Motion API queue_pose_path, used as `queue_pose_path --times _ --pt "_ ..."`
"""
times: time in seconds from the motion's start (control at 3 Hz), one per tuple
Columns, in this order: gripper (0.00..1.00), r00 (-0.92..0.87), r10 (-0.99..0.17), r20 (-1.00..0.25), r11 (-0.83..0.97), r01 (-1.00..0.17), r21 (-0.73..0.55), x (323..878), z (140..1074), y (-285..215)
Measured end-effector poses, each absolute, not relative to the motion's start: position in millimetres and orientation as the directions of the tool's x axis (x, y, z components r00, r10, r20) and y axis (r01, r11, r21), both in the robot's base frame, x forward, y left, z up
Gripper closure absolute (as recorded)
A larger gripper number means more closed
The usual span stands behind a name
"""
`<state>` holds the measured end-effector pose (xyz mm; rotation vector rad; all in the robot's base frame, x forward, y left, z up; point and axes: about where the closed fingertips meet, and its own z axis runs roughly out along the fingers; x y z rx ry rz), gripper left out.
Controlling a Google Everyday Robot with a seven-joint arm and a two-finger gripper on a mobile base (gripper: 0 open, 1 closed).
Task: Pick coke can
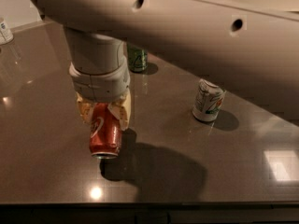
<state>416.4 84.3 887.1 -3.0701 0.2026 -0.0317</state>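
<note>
The coke can (104,133) is red-orange with white script and a silver end facing down toward me. It hangs between the yellowish fingers (123,112) of my gripper (103,114), which is shut on its upper part. The can is lifted off the brown table (56,162), with its shadow on the surface below and to the right. The pale arm fills the top of the view and hides the far part of the table.
A white-silver can with green markings (208,101) stands upright at the right. A dark green can (138,59) stands behind the arm's wrist. A small white object (4,31) sits at the far left edge. The table's front edge runs along the bottom.
</note>
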Motion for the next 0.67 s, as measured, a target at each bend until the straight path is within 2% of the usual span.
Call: queue_pose_path --times 0.33,0.67 --pt "1.00 0.985 -0.171 0.008 -0.978 -0.169 -0.120 430 928 82" --pt "1.00 0.976 -0.217 -0.001 -0.956 -0.212 -0.203 452 968 82"
